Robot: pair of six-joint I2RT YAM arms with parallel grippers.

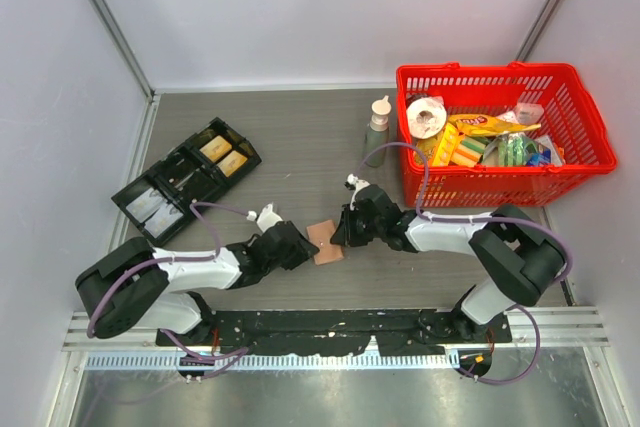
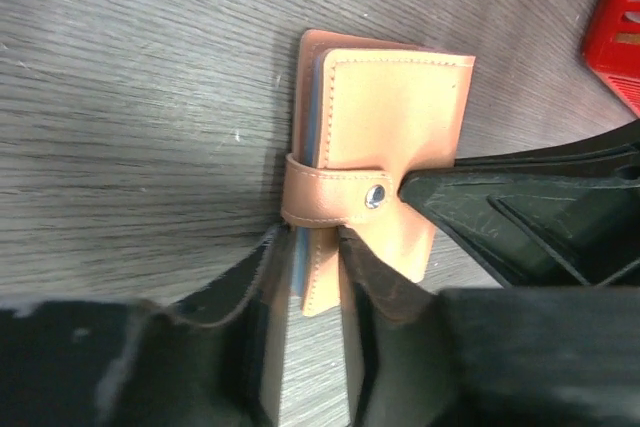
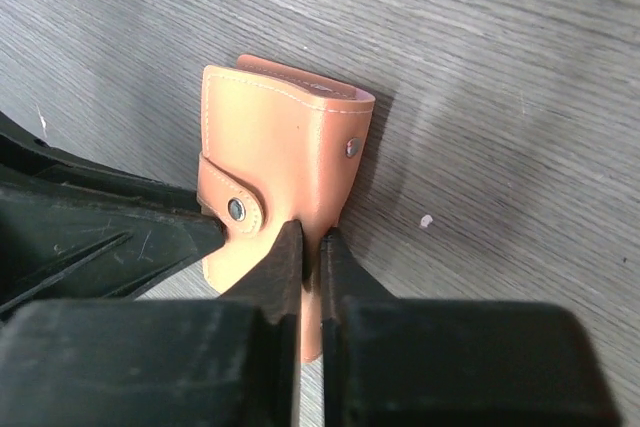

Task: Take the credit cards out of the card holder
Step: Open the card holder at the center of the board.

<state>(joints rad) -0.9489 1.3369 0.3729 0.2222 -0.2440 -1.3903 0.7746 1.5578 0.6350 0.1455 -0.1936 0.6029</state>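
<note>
1. Now, the card holder (image 1: 326, 244) is at the middle front of the grey worktop (image 1: 300, 127), between the two end effectors, and it is folded shut. I cannot tell whether it lies on the surface or is lifted a little.
2. The left end effector (image 2: 305, 282) is opening around one edge of the card holder, with a finger (image 2: 245, 282) on each side of that edge.
3. The right end effector (image 3: 311, 247) is grasping the card holder. Its fingers are almost together, with only a thin tan flap between them.
4. The strap (image 2: 325, 192) wraps round the edge onto the front face. Its metal stud (image 2: 375, 197) is just beside the tip of a right finger.
5. A pale blue-grey edge (image 2: 308, 107) shows inside the fold. I cannot tell whether it is lining or card.
6. Well apart from this stand a black tray (image 1: 185, 175) at the far left and a red basket (image 1: 500, 69) at the far right, with a bottle (image 1: 377, 132) just beside the basket.
</note>
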